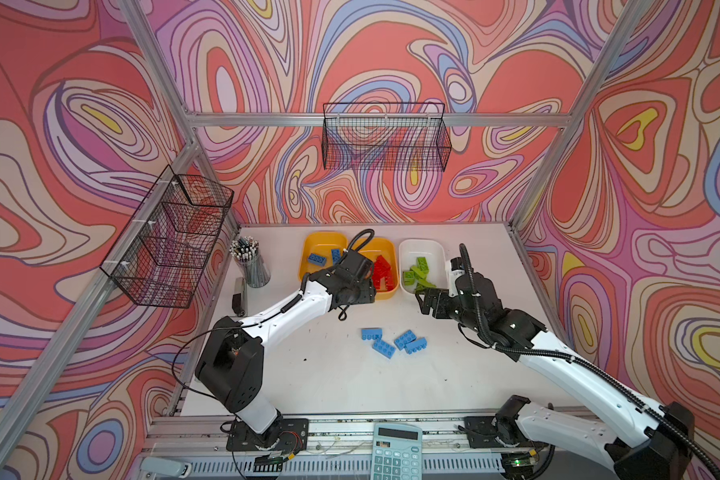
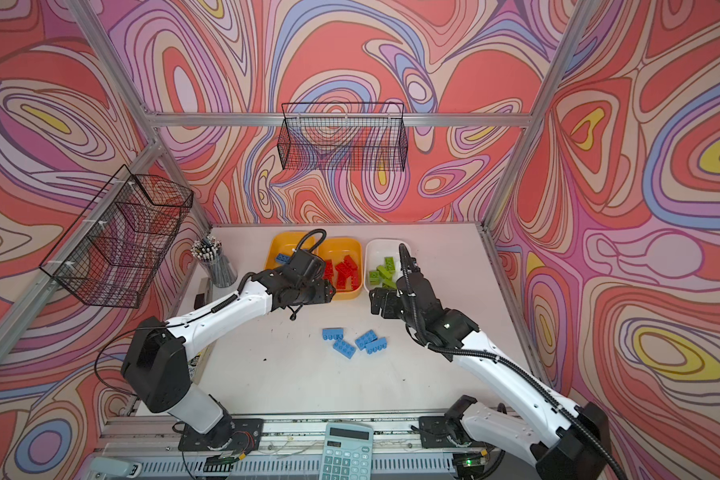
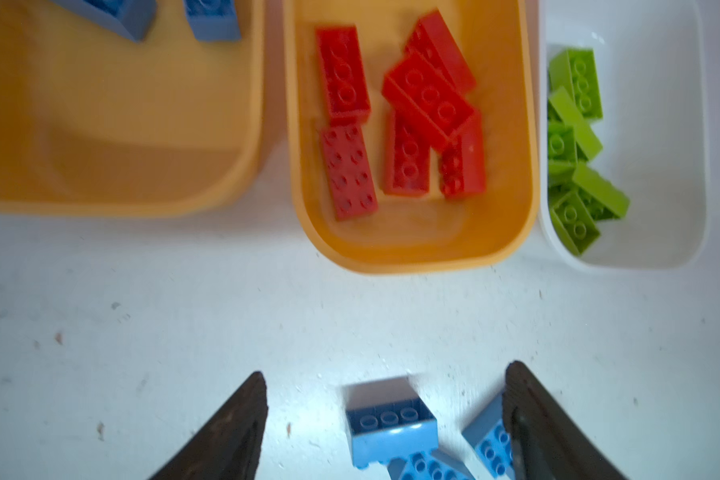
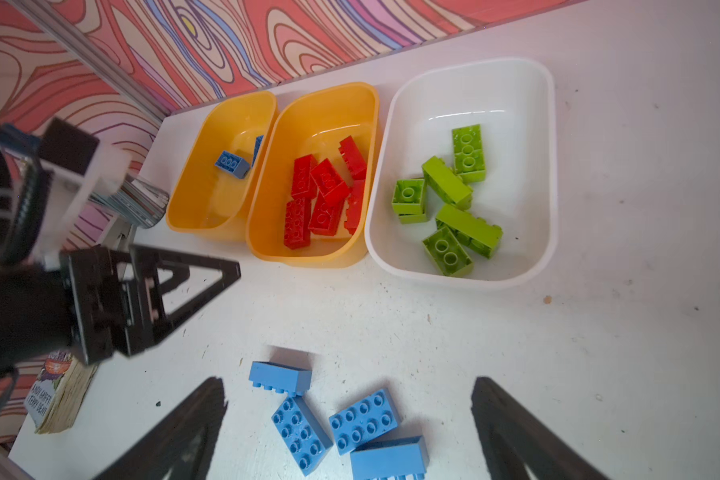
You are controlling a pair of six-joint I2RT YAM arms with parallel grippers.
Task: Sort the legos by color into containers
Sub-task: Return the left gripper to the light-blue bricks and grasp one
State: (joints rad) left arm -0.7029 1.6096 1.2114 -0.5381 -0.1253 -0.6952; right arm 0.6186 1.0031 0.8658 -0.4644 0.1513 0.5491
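Both apart and empty, the left pincer [image 3: 385,372] and right pincer [image 4: 350,380] hang near four clustered blue legos [image 1: 393,340] just below frame centre on the surface [image 1: 308,374], so arms may clash or a grab may scatter neighbours.

Covered, cropped and smeared bricks
In both top views the left arm [image 1: 300,305] covers part of the middle yellow tray [image 1: 387,249] and its red bricks [image 1: 385,272]. The left wrist view is motion-blurred; its edges crop two blue bricks [image 3: 213,20] in the left yellow tray [image 3: 121,124] and some loose blue bricks [image 3: 391,432] on the table [image 3: 184,311].
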